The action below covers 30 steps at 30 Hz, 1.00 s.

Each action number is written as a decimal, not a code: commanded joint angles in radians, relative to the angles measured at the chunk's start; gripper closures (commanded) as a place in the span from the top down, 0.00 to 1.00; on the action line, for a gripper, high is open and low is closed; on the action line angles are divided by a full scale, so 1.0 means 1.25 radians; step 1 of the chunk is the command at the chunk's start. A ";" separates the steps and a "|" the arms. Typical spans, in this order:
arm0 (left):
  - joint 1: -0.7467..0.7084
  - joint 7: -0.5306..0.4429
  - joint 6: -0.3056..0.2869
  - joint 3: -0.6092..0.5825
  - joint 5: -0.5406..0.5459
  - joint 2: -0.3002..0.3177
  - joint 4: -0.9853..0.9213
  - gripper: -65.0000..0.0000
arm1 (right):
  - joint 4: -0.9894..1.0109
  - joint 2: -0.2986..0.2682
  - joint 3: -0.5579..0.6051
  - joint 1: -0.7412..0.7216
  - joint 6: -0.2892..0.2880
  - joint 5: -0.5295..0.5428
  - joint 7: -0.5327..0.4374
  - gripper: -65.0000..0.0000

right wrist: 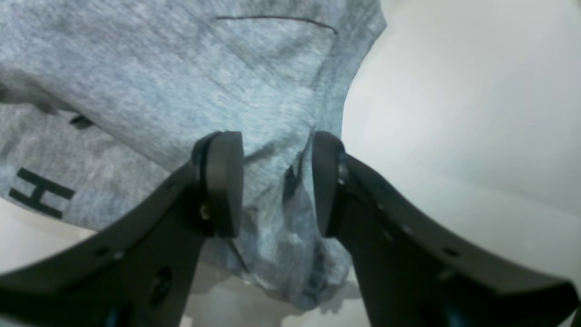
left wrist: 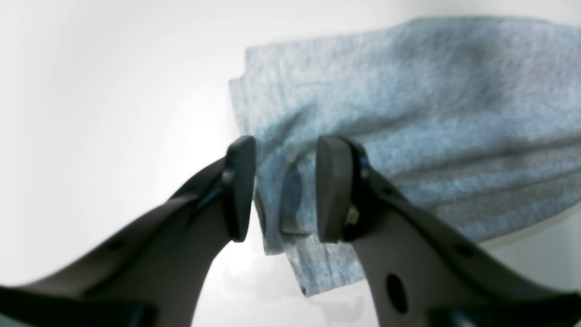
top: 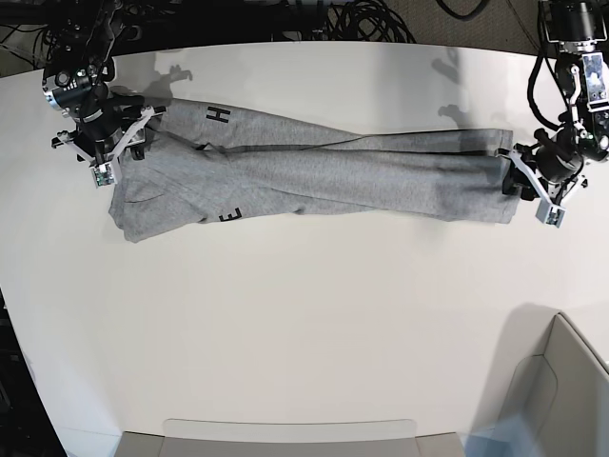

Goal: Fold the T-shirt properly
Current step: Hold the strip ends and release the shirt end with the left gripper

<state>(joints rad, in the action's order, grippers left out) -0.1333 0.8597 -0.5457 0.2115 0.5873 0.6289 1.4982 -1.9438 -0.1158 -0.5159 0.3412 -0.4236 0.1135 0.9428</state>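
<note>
T-shirt (top: 314,176) stretched as a long, narrow, rumpled band along the far edge of the white table (top: 304,333). Left gripper (left wrist: 283,188) and right gripper (right wrist: 277,184) both parted, cloth on the table below the jaws, not pinched. Lengthwise fold apparently done; crosswise folding still left.

We're looking at a robotics lab bench here: a broad white table (top: 304,324) under an overhead camera, with black cables (top: 362,19) bundled along its far edge. Two black arms are mounted at the back corners, and grey bins (top: 561,381) sit at the near edge.
</note>
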 commanded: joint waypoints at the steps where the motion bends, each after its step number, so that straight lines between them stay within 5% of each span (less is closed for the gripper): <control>1: 0.010 -0.014 0.000 0.011 0.006 0.018 0.007 0.39 | -0.013 -0.007 -0.002 -0.004 -0.003 0.004 -0.013 0.39; 8: 0.097 -0.013 -0.007 0.002 0.006 0.018 -0.156 0.45 | -0.012 -0.007 -0.003 -0.002 -0.003 0.001 -0.013 0.39; 12: 0.158 -0.008 -0.122 -0.056 0.007 0.019 -0.282 0.45 | -0.012 -0.007 -0.002 0.004 -0.003 0.001 -0.013 0.39; 24: 0.197 0.127 -0.122 -0.110 -0.005 0.014 -0.404 0.45 | -0.013 -0.009 -0.006 0.010 -0.003 -0.001 -0.013 0.39; 30: 0.201 0.203 -0.122 -0.106 0.000 0.016 -0.400 0.33 | -0.012 -0.007 -0.005 0.009 -0.003 -0.001 -0.013 0.39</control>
<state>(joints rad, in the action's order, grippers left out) 0.1280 1.0309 -0.7010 0.0860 0.6292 0.6426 1.0039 -1.9423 -0.1181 -0.5209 0.3546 -0.4236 0.1059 0.9424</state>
